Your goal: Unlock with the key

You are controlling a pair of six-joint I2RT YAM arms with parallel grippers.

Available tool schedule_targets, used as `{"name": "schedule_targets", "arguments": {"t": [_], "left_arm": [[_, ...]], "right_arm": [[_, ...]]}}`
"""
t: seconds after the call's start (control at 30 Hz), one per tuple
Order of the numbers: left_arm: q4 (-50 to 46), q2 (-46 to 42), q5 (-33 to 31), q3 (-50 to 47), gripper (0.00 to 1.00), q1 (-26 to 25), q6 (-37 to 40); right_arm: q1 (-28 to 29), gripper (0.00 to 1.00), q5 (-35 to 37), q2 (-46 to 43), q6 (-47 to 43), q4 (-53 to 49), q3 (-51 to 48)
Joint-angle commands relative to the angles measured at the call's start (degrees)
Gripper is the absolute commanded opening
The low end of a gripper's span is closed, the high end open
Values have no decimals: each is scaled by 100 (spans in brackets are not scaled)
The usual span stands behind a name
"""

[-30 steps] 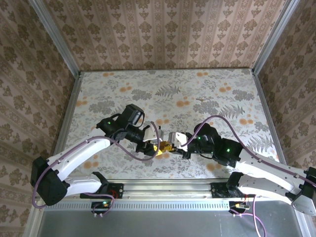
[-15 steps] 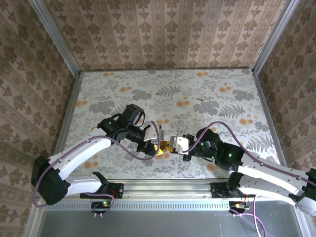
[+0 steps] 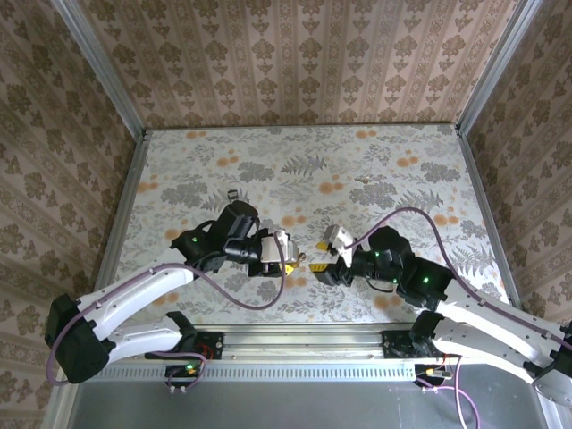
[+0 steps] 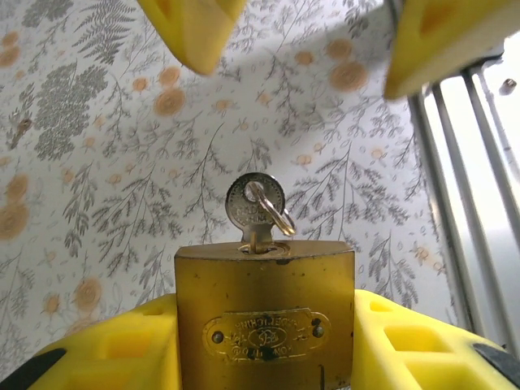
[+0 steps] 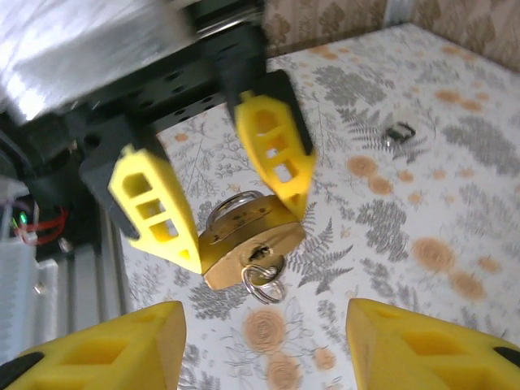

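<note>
Left pincer [image 3: 288, 260]: yellow fingers clamped on the brass padlock [image 4: 264, 321], one on each side of its body.
Right pincer [image 5: 268, 343]: fingers spread wide and holding nothing; it sits just right of the key and does not touch it.
Key [image 4: 254, 208]: seated in the keyhole at the padlock's end, in the near middle of the table [image 3: 402, 152].
Key axis: runs left to right. The shaft is buried in the lock and the round head points right, into the gap between the right pincer's fingers.
Key ring [image 5: 264, 286]: silver loop through the head, hanging loose.
Shackle [image 5: 228, 202]: silver, at the padlock's left end, between the left pincer's fingers.
Small metal piece [image 5: 400, 132]: lies on the table, well apart from the padlock on its far side.
Edges: metal rail [image 3: 295, 336] close on the near side, patterned walls [image 3: 295, 63] at left, right and far.
Open room: broad bare tabletop on the far side of both pincers.
</note>
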Motion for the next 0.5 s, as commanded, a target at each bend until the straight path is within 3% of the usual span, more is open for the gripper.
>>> {"name": "schedule_targets", "arguments": {"t": [0.0,0.2,0.33,0.47], "left_arm": [[328,-146,-463,-2,0,-159,235],[627,-194,-937,-111,0,-389,319],[601,-147,-1016,-90,0,-444,356],[568,-120,-1014,-68,0,-447,345]], "right_arm": [[-328,56,-458,114,1370,-93,140],[-1140,35,-1890,1313,3247,50,522],[-1165,32,-2507,1941,3923,564,601],[-1165,30,-2512,1935,4026,668,540]]}}
